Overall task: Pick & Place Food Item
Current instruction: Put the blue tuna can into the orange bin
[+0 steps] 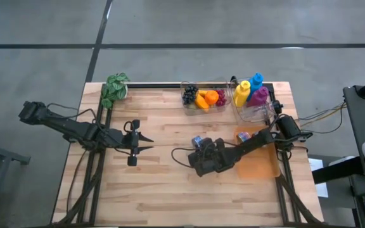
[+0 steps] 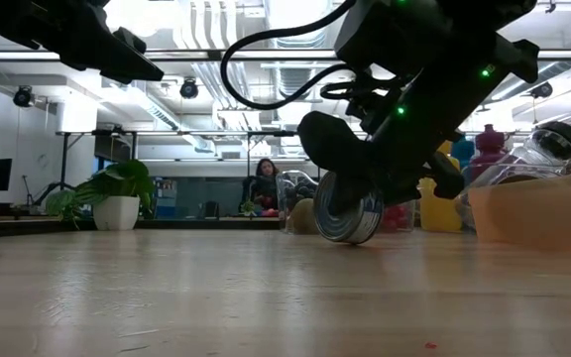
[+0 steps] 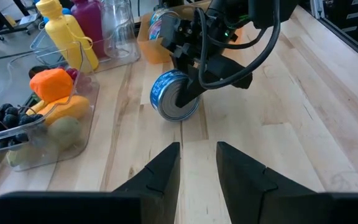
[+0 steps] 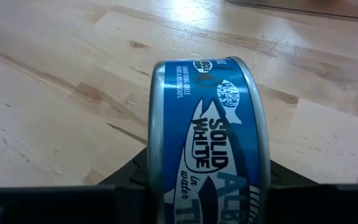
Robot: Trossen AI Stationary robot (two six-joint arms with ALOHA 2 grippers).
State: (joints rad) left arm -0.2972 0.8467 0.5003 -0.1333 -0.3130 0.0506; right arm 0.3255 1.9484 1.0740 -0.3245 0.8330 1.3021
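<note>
Bright overhead ceiling lights (image 2: pixel 216 20), glare on table (image 4: pixel 185 12); arms backlit.

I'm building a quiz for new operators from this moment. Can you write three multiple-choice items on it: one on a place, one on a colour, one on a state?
1. Where is the potted plant?
A. far left corner of the table
B. on the orange tray
C. in the near right corner

2. What colour is the label of the tuna can?
A. red
B. blue
C. green

3. How does the can stand in the right gripper?
A. flat on its base
B. upside down in a bin
C. on its edge, rim on the wood

Key: 1 A, the high view shows it at the far left corner. 2 B, the right wrist view shows blue. 3 C, the low view shows it on its rim between the fingers.
</note>
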